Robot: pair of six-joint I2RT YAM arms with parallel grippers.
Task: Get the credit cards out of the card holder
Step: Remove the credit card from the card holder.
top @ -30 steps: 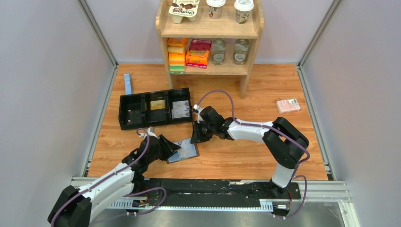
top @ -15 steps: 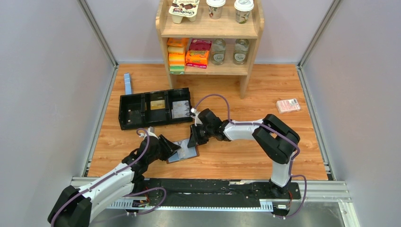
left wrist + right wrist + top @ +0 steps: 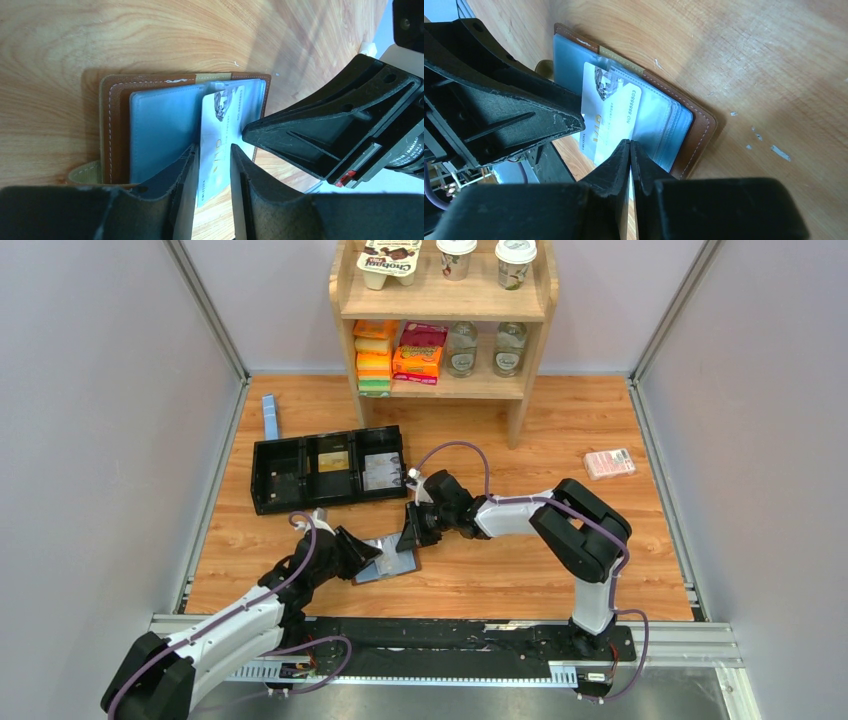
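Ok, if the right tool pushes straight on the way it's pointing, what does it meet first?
The credit card poking out of the card holder. The right tool, shut, has its tips right at that card's near edge, maybe touching it. Depth is hard to judge from these views.

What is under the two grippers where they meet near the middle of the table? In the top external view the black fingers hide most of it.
Observer: A pale card printed VIP sticks partway out of a grey-blue pocket of the open brown card holder.
Operator: Does the left gripper have hold of it?
Observer: No. The left gripper is open, with one finger on each side of the card.
Operator: And the right gripper?
Observer: The right gripper has its jaws together right at the card's edge. Whether they actually pinch the card I cannot tell.
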